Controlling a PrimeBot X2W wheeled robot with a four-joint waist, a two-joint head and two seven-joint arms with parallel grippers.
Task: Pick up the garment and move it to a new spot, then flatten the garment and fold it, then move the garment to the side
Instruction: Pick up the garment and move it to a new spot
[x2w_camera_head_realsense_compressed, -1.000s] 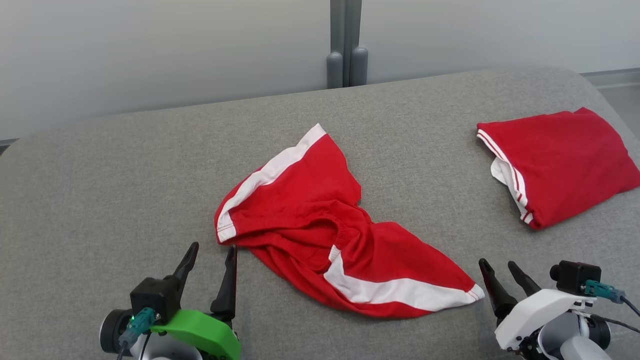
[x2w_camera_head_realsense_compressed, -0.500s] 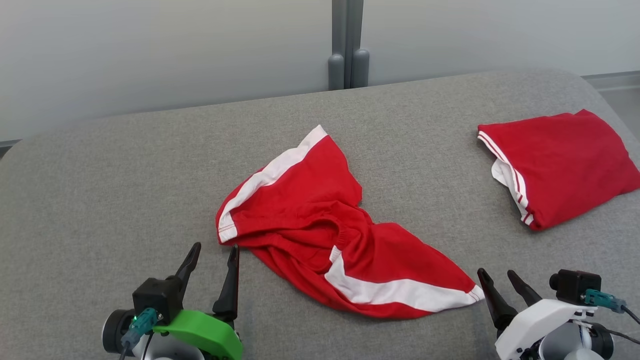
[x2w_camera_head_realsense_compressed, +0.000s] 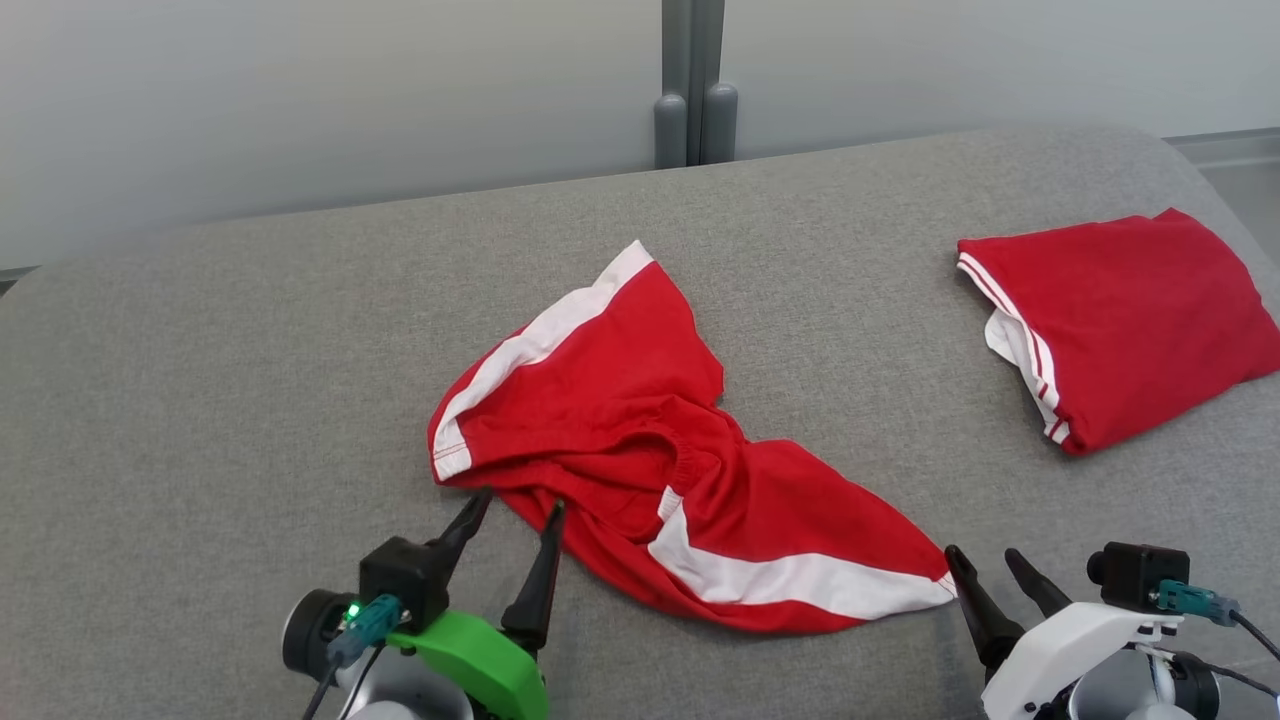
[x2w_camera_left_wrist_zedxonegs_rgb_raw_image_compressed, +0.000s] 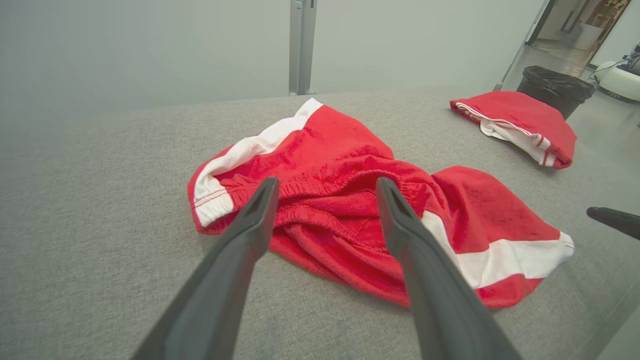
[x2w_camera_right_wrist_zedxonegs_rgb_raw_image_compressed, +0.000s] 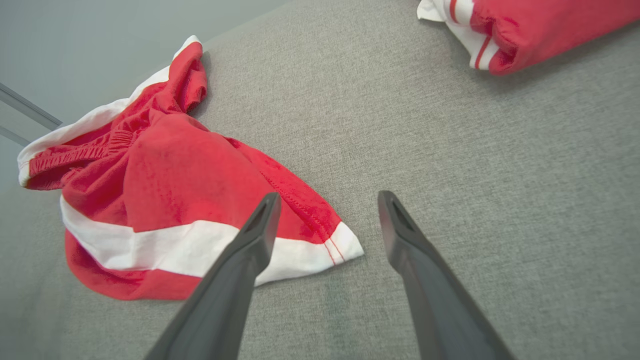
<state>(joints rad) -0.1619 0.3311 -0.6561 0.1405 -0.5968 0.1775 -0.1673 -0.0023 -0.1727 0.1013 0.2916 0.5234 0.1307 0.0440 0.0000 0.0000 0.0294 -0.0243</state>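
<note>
Spread wide, the left pincer (x2w_camera_head_realsense_compressed: 520, 502) has swung in so the crumpled red white-striped cloth shorts (x2w_camera_head_realsense_compressed: 620, 430) lie right at its tips, ready for pickup; the right pincer (x2w_camera_head_realsense_compressed: 981, 552), also spread, flanks their hem.

no readable text, labels, brands or numbers anywhere

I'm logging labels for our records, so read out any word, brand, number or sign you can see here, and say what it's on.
There is no readable text in these pictures.
The crumpled red shorts show white stripes and an elastic waistband, with no print or tag visible.
The folded red garment shows white stripes and no lettering.
The grey upholstered surface and the black bin carry no markings to read.
</note>
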